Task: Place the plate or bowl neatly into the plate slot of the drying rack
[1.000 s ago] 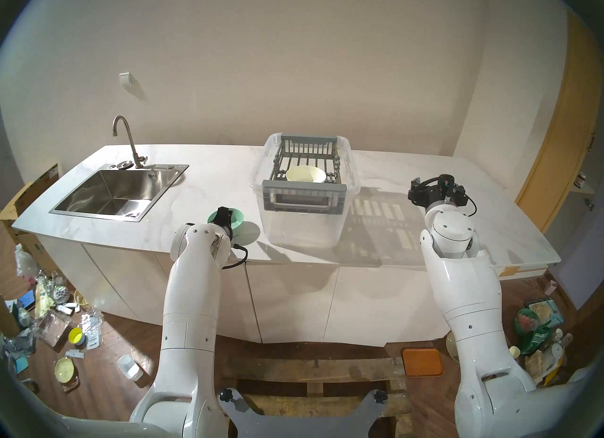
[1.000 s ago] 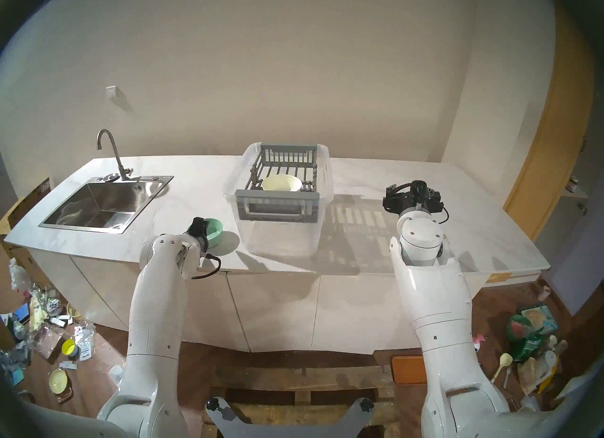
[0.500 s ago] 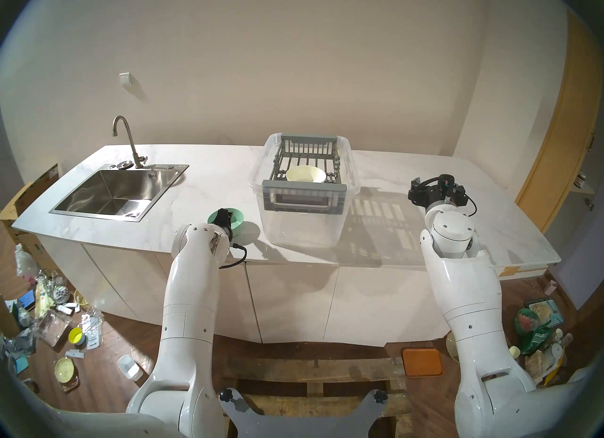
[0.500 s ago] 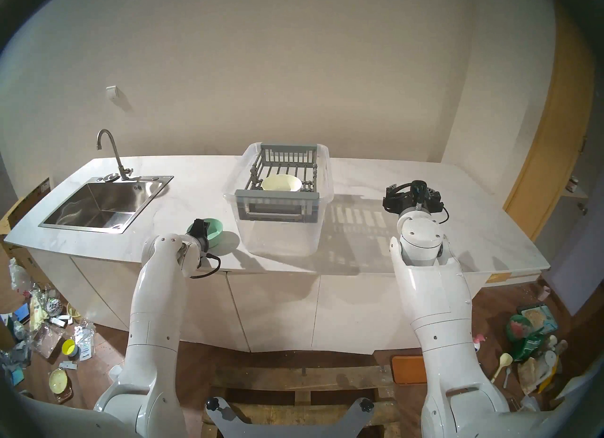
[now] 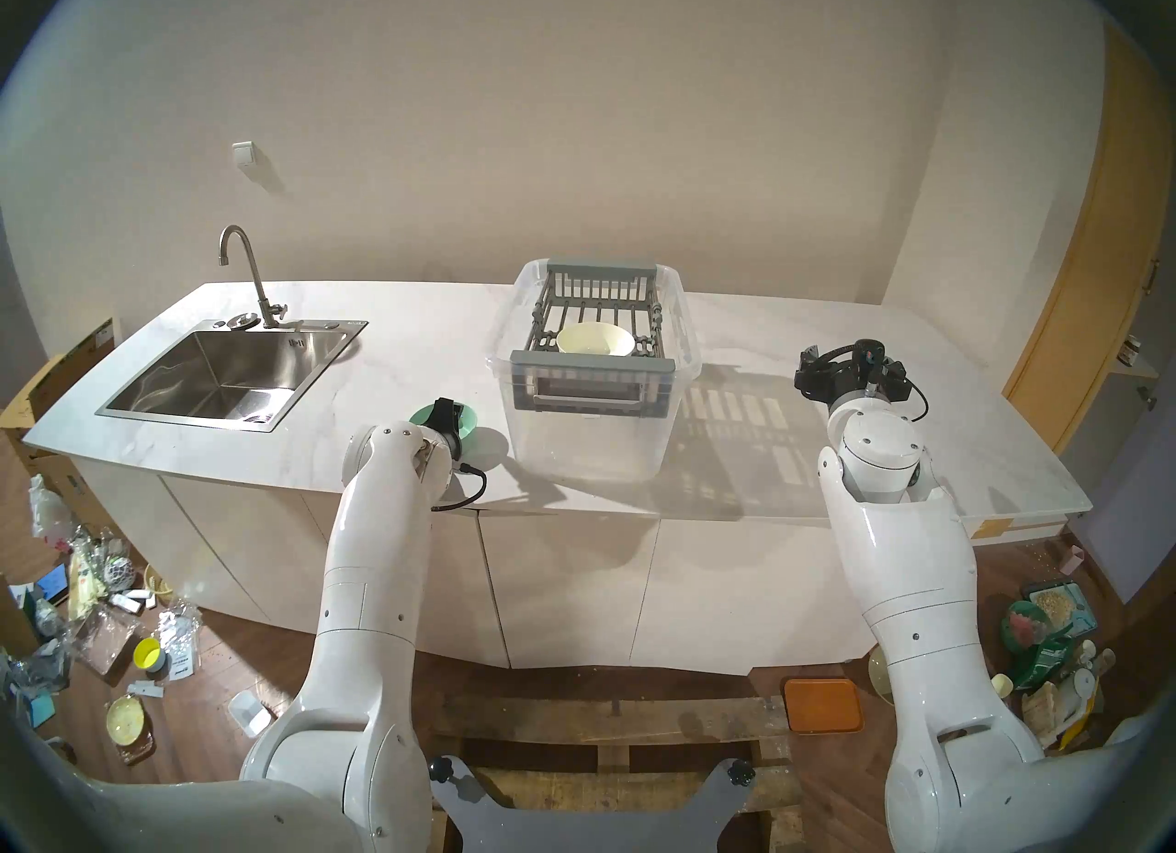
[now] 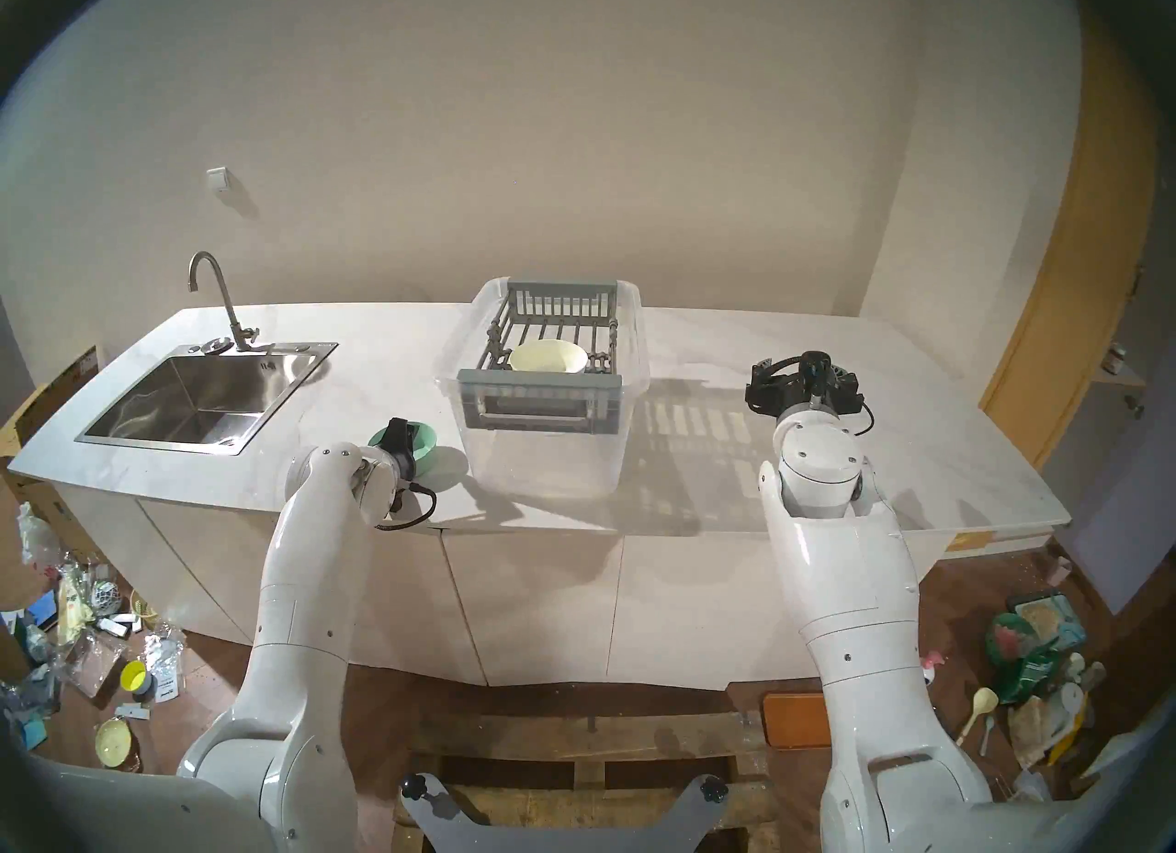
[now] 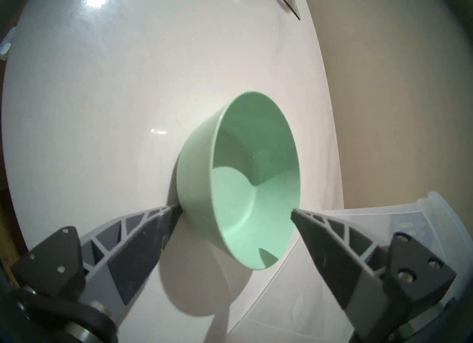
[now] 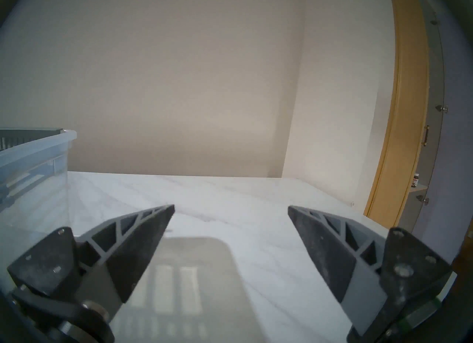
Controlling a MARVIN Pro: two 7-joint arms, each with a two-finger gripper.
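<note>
Left gripper [image 7: 234,210] gapes wide, fingers either side of the round mint-green plastic bowl [image 7: 245,181] near the white marble worktop's [image 5: 394,374] front edge, gripping nothing; contact unclear. Right gripper [image 8: 230,210] spread, empty.

Home kitchen, prob. a test setup: marble-look counter [image 5: 394,374] w/ steel sink [image 5: 216,374] and tap [image 5: 245,272] at frame left, drying rack [image 5: 592,317] in a clear tub [image 5: 592,444] centre, wood door frame [image 5: 1069,298] right, clutter on wood floor [image 5: 210,692] lower left.

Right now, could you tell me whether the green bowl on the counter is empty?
Empty: the left wrist view looks straight into the green bowl and shows only its bare floor and shadow.
</note>
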